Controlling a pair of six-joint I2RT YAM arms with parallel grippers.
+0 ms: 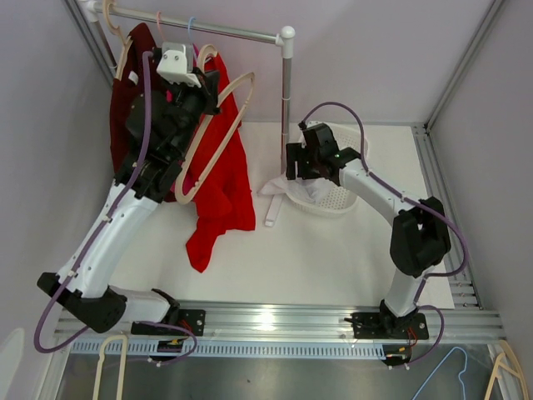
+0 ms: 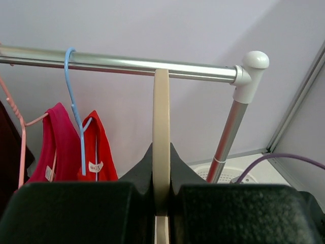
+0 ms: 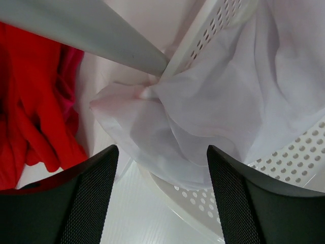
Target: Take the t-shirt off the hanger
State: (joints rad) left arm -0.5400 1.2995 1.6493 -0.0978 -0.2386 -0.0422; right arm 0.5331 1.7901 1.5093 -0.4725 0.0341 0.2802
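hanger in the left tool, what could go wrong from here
The left tool is shut on the cream hanger right by the rail; a lift could knock the rail or the blue hanger. The red t-shirt droops onto the table, so it may snag or drag. The right tool is open over the white cloth, probably too far away to help.

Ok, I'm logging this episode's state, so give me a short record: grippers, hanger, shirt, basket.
left gripper: shut on the cream hanger, just below the rail
right gripper: open, above white cloth draped over the basket rim
red t-shirt: drooping beside the cream hanger, lower end reaching the table
off hanger: no, on the blue one
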